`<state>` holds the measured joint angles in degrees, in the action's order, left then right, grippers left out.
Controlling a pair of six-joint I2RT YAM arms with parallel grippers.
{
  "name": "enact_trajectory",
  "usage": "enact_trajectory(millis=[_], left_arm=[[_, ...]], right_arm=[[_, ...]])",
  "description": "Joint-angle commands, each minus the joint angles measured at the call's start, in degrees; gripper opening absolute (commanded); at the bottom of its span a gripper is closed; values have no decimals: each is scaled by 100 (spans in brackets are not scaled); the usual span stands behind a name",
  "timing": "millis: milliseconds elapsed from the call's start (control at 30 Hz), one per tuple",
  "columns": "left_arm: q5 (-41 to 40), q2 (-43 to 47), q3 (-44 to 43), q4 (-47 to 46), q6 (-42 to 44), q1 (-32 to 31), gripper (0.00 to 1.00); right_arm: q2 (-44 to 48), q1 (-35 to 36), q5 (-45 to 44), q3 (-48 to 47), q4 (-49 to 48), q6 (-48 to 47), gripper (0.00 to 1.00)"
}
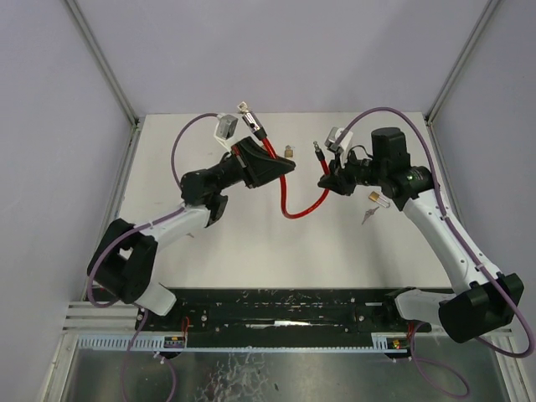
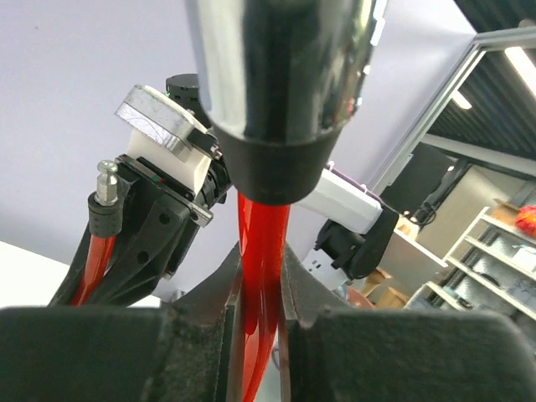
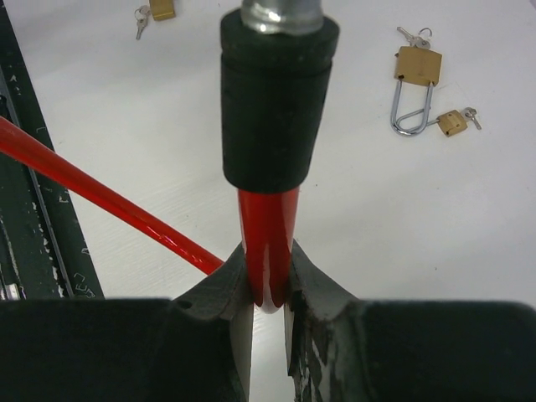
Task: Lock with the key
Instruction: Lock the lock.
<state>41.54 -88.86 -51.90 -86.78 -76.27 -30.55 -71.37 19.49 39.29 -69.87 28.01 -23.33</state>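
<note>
**Held at both ends**

White tabletop (image 1: 251,251), pale lilac walls (image 1: 293,50). Above it the red cable lock (image 1: 295,215) sags in a U, both ends pointing at the far edge. The left pincer (image 2: 261,289) and right pincer (image 3: 268,289) each clamp one leg.

The red cable (image 1: 291,208) is sagging in a loop between the left gripper (image 1: 285,167) and the right gripper (image 1: 327,179), barring the middle of the desk (image 1: 234,251). A brass padlock (image 1: 288,152) is lying just behind the loop, and a second padlock (image 1: 378,198) with keys (image 1: 367,217) is sitting beside the right arm (image 1: 440,230). The near desk in front of the loop, between the left arm (image 1: 167,222) and the right arm, is lying open for passing.
</note>
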Motion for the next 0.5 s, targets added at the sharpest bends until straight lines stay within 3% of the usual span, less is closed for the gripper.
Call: enact_trajectory(millis=[0,133,233,333,467], left_arm=[[-462,869,191,868,1446,-74,0],[-1668,1740,-7,4463,4469,-300,0],[-3551,2075,-239,6332,6798,-823,0],[-5031,2081,-183,6890,8461,-1428,0],[-5784,1944,-154,6972,9664,-1913,0]], right_arm=[[208,-138,567,-89,-244,113,0],[317,-173,853,-192,-124,74,0],[376,-182,1116,-387,189,-35,0],[300,-175,1795,-567,364,169,0],[-148,-131,2841,-937,528,932,0]])
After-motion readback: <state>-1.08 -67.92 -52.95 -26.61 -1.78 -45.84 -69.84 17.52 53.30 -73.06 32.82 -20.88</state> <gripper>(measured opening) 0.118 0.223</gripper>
